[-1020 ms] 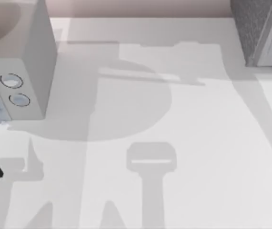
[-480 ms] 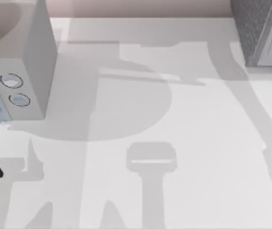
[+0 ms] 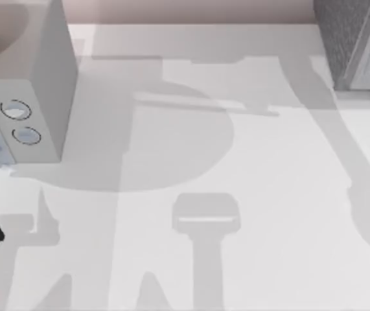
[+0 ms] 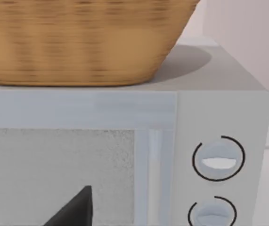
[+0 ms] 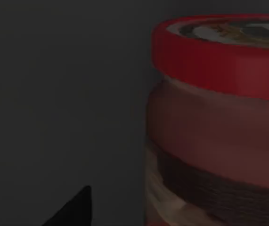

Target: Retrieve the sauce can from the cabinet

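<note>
We see red-lidded round sauce can (image 5: 219, 122) upright in dark cabinet interior, close ahead of our right wrist, likely approach for grasp; finger state: cannot tell. Left arm parked facing white microwave (image 4: 224, 141).

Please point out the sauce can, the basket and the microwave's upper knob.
sauce can (image 5: 219, 61): right wrist view, red rim.
basket (image 4: 77, 42): left wrist view, woven side.
upper knob (image 4: 218, 158): left wrist view, centre.

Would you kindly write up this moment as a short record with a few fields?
sauce can: upright, red rim, close before the right wrist camera in a dark space
microwave: at the table's left, two round dials on its front
basket: woven, resting on the microwave's top
cabinet: grey, at the table's far right corner
table: white, crossed by arm shadows
</note>
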### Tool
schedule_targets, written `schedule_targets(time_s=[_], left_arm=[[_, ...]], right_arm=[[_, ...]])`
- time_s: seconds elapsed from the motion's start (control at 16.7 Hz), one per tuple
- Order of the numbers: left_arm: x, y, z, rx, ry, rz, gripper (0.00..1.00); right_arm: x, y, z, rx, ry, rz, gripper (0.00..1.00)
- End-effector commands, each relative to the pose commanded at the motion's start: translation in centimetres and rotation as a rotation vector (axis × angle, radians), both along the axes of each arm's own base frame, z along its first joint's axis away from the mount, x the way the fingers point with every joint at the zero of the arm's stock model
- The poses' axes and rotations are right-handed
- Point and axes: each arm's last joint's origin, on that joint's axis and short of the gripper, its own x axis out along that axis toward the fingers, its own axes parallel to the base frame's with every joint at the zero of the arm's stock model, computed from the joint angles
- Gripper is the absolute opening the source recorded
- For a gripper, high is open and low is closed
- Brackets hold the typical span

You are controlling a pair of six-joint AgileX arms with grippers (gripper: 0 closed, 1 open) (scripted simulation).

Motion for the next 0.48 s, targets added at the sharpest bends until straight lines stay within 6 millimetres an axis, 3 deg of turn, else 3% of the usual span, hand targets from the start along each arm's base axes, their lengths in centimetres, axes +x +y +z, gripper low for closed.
schedule_targets(time_s=[0.24, 0.48], left_arm=[[0.0, 0.0, 0.0, 0.000, 0.000, 0.000, 1.00], [0.0, 0.0, 0.0, 0.000, 0.000, 0.000, 1.00]], right_arm=[[2.0, -0.1, -0.2, 0.000, -0.001, 0.000, 1.00], [2.7, -0.2, -0.4, 0.000, 0.000, 0.000, 1.00]])
